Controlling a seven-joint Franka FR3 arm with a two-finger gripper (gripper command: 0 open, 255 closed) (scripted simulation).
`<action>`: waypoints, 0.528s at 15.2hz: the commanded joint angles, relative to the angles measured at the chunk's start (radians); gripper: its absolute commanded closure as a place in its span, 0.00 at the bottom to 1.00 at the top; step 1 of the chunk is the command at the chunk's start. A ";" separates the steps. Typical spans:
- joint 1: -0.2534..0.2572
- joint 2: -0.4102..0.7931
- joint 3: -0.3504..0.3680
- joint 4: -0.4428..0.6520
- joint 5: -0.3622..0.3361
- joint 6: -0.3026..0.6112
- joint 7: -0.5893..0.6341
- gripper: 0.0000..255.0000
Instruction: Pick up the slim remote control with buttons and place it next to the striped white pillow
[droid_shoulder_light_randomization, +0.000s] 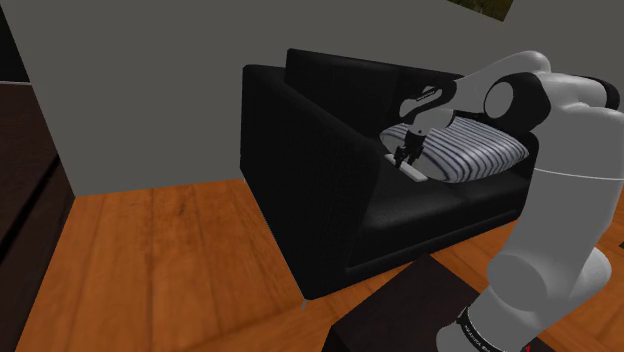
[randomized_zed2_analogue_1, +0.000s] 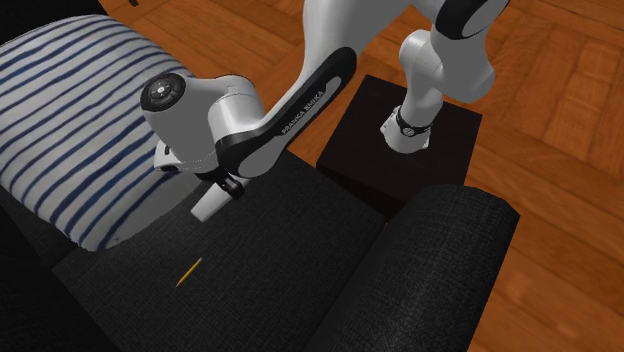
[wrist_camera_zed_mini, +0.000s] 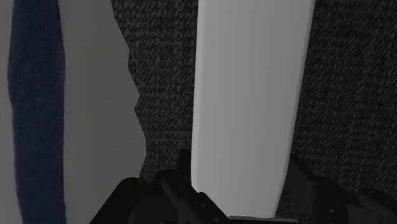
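The remote (wrist_camera_zed_mini: 251, 95) is a slim, plain pale grey bar with no buttons visible. My gripper (wrist_camera_zed_mini: 242, 175) is shut on it, a black finger (wrist_camera_zed_mini: 183, 170) pressed to each long side. In the shoulder view the gripper (droid_shoulder_light_randomization: 409, 154) hangs low over the black sofa seat (droid_shoulder_light_randomization: 430, 215), with the remote (droid_shoulder_light_randomization: 413, 171) under it right at the edge of the white pillow with dark blue stripes (droid_shoulder_light_randomization: 470, 150). In the second exterior view the remote's white end (randomized_zed2_analogue_1: 207, 205) pokes out below the hand, beside the pillow (randomized_zed2_analogue_1: 70, 110). Whether it touches the seat I cannot tell.
The sofa's armrest (droid_shoulder_light_randomization: 290, 170) stands on the shoulder view's left of the seat, its backrest (droid_shoulder_light_randomization: 340, 70) behind. A thin yellow stick (randomized_zed2_analogue_1: 188, 271) lies on the seat cushion (randomized_zed2_analogue_1: 300, 250). The dark stand (randomized_zed2_analogue_1: 400, 140) sits on the wooden floor (droid_shoulder_light_randomization: 160, 270) by the sofa's front.
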 joint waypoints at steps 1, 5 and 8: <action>-0.007 0.017 -0.005 -0.005 -0.001 0.000 -0.001 1.00; -0.007 0.021 -0.003 -0.004 0.000 0.003 0.000 0.00; -0.008 0.022 -0.003 -0.004 0.000 0.003 -0.001 0.00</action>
